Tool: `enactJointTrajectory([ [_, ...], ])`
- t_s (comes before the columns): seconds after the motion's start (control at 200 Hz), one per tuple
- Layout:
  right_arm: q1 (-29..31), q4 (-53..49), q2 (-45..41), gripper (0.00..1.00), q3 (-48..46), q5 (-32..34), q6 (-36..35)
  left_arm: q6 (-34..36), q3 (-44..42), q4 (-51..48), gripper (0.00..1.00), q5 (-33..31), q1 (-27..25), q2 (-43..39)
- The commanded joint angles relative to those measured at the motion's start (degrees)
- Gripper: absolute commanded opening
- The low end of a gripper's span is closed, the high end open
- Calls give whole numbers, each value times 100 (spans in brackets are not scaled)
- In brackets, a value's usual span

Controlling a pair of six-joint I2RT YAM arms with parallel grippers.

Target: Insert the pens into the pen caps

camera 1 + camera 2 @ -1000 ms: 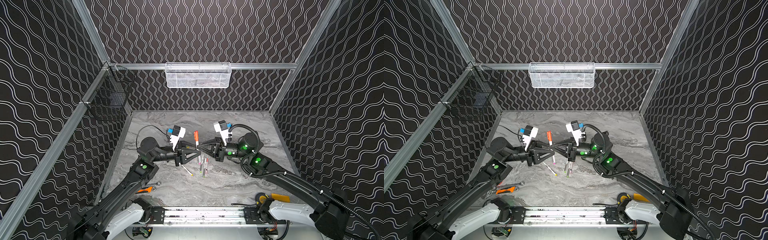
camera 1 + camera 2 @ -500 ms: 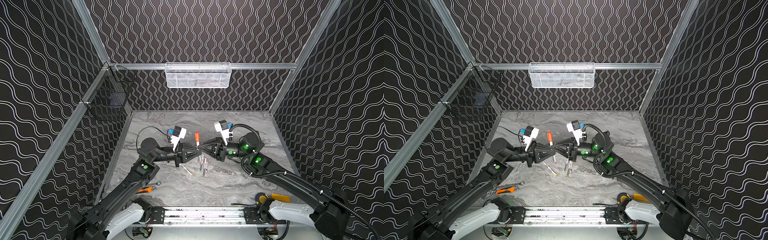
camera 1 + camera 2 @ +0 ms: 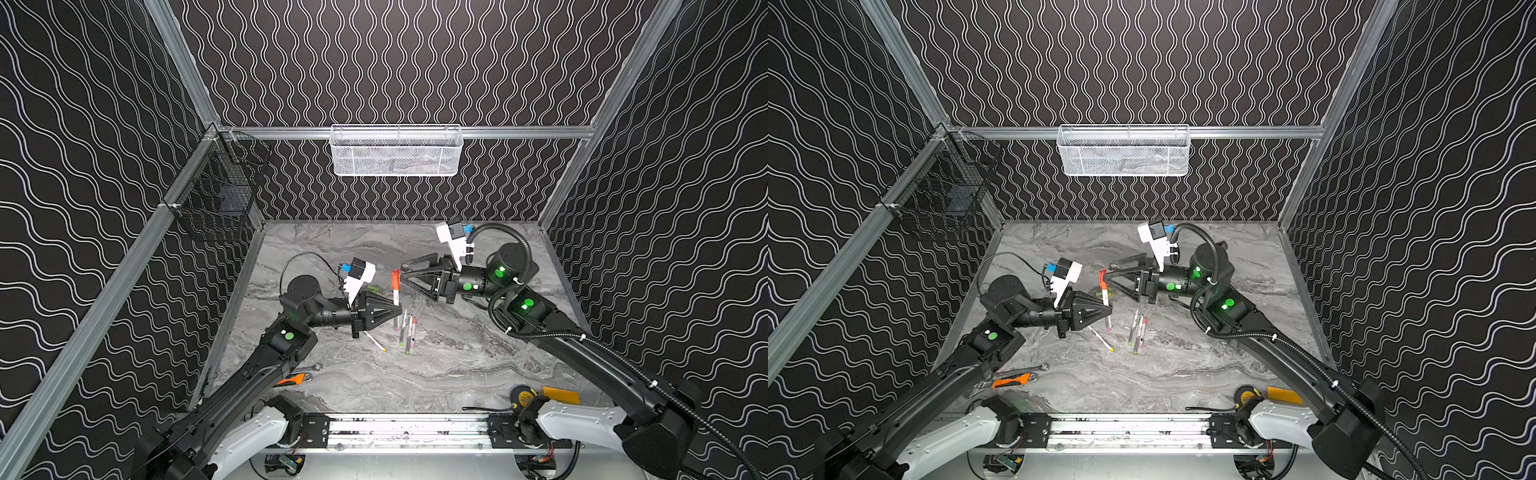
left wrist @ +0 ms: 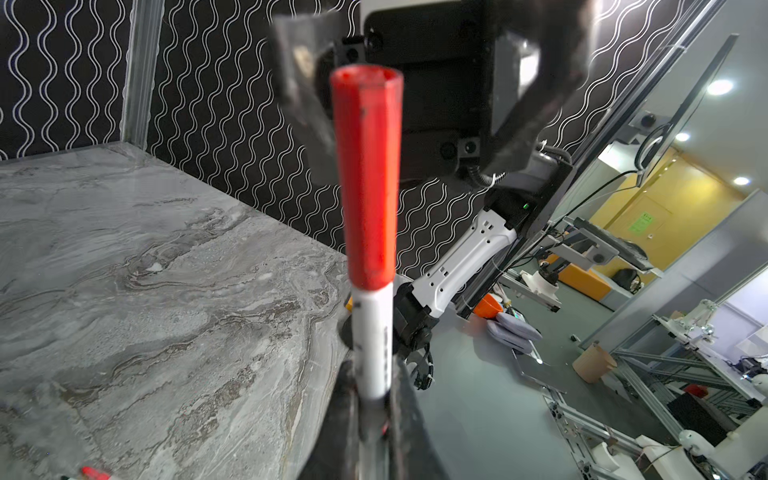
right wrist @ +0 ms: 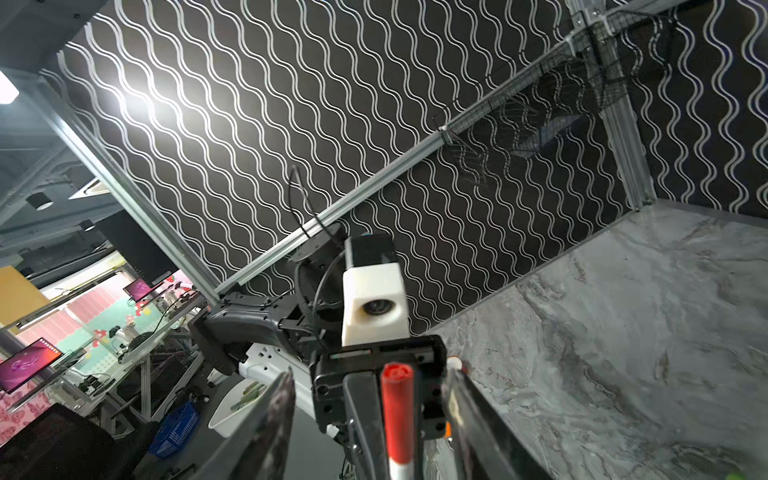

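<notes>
A white-barrelled pen stands upright in my left gripper, which is shut on its lower barrel. A red pen cap sits on the pen's top end. My right gripper is open, just right of the cap, its fingers apart on either side and not touching it. Several more pens lie on the table below, one with a yellow end. A green cap lies behind the left wrist.
A silver wrench and an orange-handled tool lie at the front left. A yellow tape measure sits at the front right. A white mesh basket hangs on the back wall, a black wire basket on the left wall.
My right gripper has opened and let go of the red cap. The left gripper has closed on the pen and keeps it upright.
</notes>
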Motion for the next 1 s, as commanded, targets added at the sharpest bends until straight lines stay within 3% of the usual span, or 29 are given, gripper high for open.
enactJointTrajectory([
  [0.0,-2,-359,149,59,221,-57,-244,331,52,-233,0,-136,-50,-46],
  [0.365,25,-216,371,48,254,-157,-115,480,44,-445,0,-329,-126,-82],
  [0.646,108,-253,374,33,140,-169,-169,487,35,-453,0,-411,-125,-38],
  [0.991,204,-405,346,0,45,-285,-302,609,83,-577,0,-638,-117,-91],
])
